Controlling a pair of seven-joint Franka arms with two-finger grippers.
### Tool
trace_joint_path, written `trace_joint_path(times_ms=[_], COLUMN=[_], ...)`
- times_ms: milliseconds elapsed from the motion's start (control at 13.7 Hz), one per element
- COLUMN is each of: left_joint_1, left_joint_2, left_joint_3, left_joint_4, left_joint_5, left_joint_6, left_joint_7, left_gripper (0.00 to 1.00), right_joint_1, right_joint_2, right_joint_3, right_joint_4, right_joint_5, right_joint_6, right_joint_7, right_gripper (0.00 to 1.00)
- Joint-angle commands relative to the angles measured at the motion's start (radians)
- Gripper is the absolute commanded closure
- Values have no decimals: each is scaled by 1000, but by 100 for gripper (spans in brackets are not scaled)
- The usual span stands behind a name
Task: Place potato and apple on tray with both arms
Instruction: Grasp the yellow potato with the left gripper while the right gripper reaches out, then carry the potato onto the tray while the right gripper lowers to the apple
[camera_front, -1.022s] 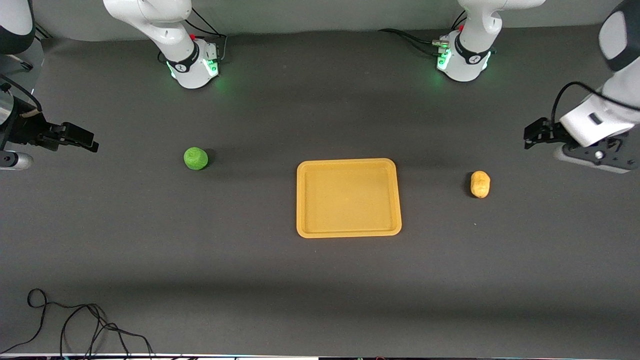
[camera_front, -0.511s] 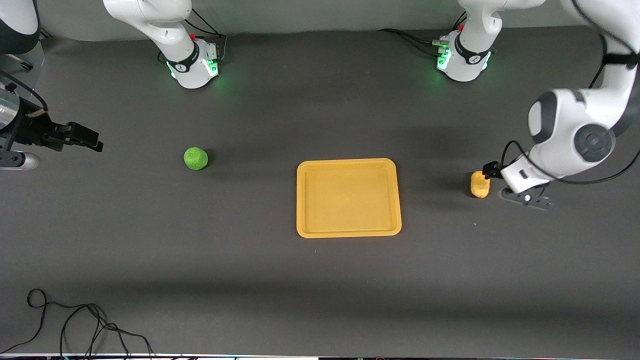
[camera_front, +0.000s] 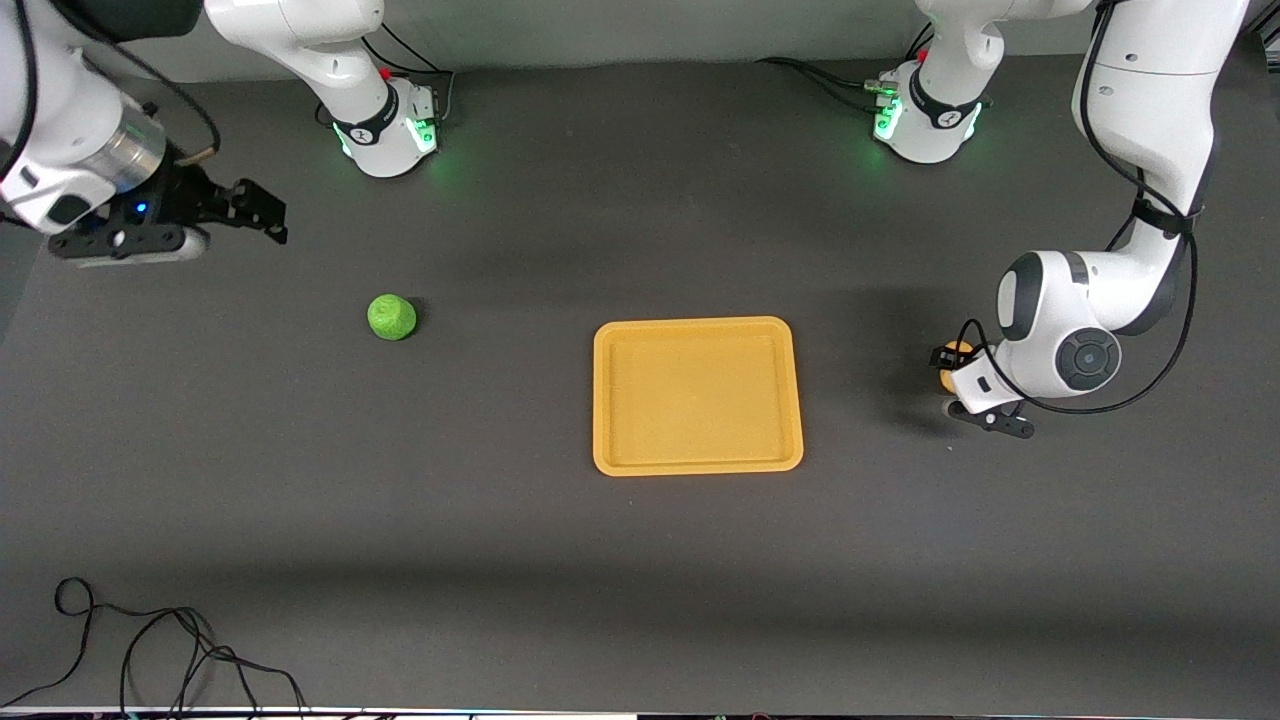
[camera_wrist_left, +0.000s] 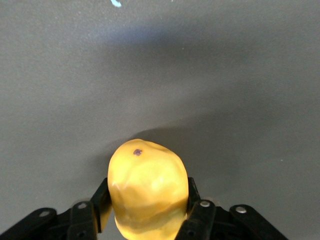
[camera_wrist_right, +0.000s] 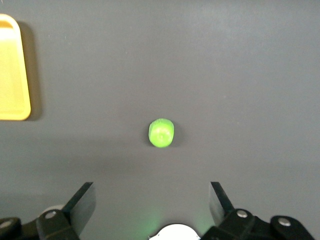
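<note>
The yellow-tan potato lies on the dark table toward the left arm's end, mostly hidden under the left arm's wrist. My left gripper is down on it; in the left wrist view the potato sits between the fingers, which press on both its sides. The green apple lies toward the right arm's end, also in the right wrist view. My right gripper is open and empty, in the air away from the apple. The orange-yellow tray lies empty between the two fruits.
The arm bases stand at the table's edge farthest from the front camera. A black cable lies at the near corner on the right arm's end. A corner of the tray shows in the right wrist view.
My left arm swung in from the table's end and came down on the potato, its fingers closing on it. My right gripper moved toward the arm bases and the apple's side.
</note>
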Motion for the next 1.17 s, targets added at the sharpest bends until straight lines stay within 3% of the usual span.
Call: trace_joint_path(times_ms=[0, 292, 365, 584, 876, 1095], left_joint_1=[-14, -115, -145, -269, -301, -306], left_joint_2=[-51, -8, 15, 168, 225, 246], left_joint_3=[-15, -123, -148, -168, -167, -168], left_joint_4=[59, 230, 289, 485, 492, 493], left_joint_5=[-6, -55, -70, -98, -87, -87], left_joint_6=[-124, -160, -161, -155, -161, -143], left_joint_7=[-15, -413, -496, -707, -740, -737], left_gripper=[64, 64, 60, 60, 59, 49], right_joint_1=[14, 12, 12, 17, 38, 54], right_joint_2=[-145, -78, -66, -58, 81, 179], right_joint_3=[-9, -10, -12, -12, -12, -14], right_joint_4=[-174, -205, -248, -407, -530, -596], right_joint_5=[11, 11, 11, 11, 12, 12], right_joint_6=[72, 165, 223, 424, 705, 880], right_joint_7=[-2, -31, -31, -45, -43, -41], right_gripper=[0, 0, 0, 0, 0, 0])
